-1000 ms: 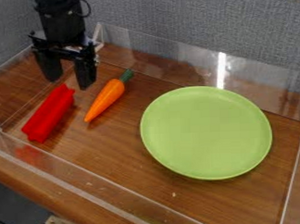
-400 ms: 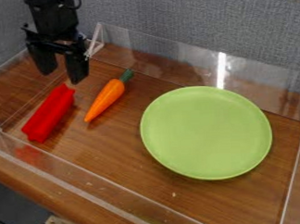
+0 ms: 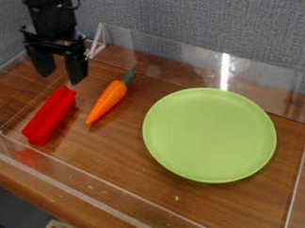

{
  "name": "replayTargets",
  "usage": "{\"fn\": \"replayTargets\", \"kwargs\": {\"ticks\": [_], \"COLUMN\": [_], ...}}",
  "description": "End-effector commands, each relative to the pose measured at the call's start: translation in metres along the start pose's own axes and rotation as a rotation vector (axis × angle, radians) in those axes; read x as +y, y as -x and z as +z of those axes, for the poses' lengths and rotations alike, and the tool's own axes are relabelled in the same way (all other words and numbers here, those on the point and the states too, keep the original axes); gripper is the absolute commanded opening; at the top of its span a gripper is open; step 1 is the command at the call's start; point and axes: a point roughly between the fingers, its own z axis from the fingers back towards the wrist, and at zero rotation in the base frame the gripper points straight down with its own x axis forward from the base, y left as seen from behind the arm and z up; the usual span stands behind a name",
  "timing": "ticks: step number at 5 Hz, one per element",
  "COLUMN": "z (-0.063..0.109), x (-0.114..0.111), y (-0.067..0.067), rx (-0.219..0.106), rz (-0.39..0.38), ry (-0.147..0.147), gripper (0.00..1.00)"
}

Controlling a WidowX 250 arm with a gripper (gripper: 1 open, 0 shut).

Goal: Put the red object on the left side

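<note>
— Red object (image 3: 50, 115): lying flat on the worktop (image 3: 113, 160) at about nine o'clock, long axis running from seven toward one, free of any grip.

— And beside it?

— Carrot (image 3: 107, 100) just to the three o'clock side, nearly parallel, green tip toward twelve, close but apart. Green plate (image 3: 209, 135) well off toward four o'clock, empty.

— Gripper (image 3: 61, 70)?

— Hanging at about eleven o'clock over the far end of the red object, pointing straight down. Jaws spread wide, nothing between them, tips clear above the block.

— Changed over the last second?

— Shifted slightly toward ten o'clock and a touch higher against the wall than a second ago; over the last fraction hardly at all. Block, carrot and plate exactly where they were.

— Meaning for the task?

— Hard to call. Block already sits leftmost of the three things, so probably a release and retreat with placement done. Could equally be a pause before a pick-up, since open jaws above one end fit both.

— Risk?

— If descending again, carrot near enough for the outer finger to nudge.
</note>
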Motion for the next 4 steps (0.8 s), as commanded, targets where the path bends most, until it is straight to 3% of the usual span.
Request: {"fn": "replayTargets", "kwargs": {"ticks": [1, 4], "z": [0.01, 0.0105], "x": [0.0103, 0.0086], "y": [-0.0117, -0.0084], "rx": [-0.045, -0.087], "rz": [-0.063, 0.057], "ry": [-0.015, -0.033], "gripper": [1.0, 1.0]}}
